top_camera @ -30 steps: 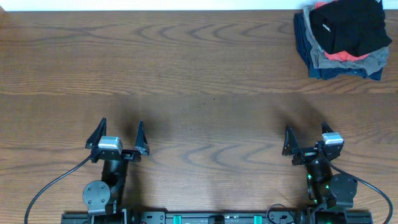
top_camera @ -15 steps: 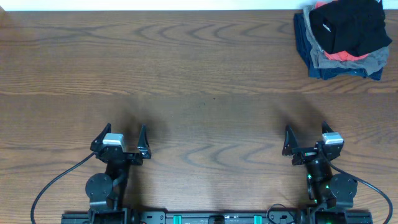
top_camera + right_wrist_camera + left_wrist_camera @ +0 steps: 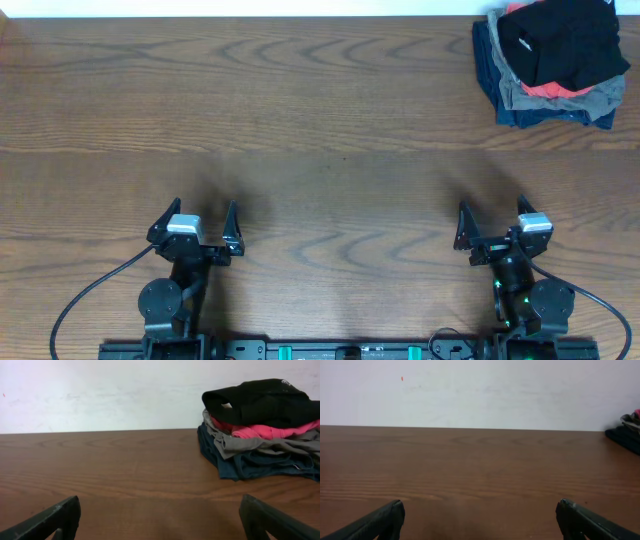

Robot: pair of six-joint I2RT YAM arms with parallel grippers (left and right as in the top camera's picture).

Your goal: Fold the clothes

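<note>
The black garment (image 3: 563,40) lies folded on top of a stack at the table's far right corner; it also shows in the right wrist view (image 3: 260,402). A small white logo shows at its top edge there. My left gripper (image 3: 197,222) is open and empty near the front left edge; its fingertips frame bare wood in the left wrist view (image 3: 480,515). My right gripper (image 3: 492,222) is open and empty near the front right, far from the stack; the right wrist view (image 3: 160,510) shows its fingers apart.
Under the black garment lie a red one (image 3: 260,430), a grey one (image 3: 250,445) and a dark-blue one (image 3: 250,465). The stack's edge shows at the right of the left wrist view (image 3: 627,435). A white wall (image 3: 100,390) stands behind the wooden table (image 3: 320,120).
My left gripper has pulled back slightly toward the front edge. The right arm and the stack have not moved.
</note>
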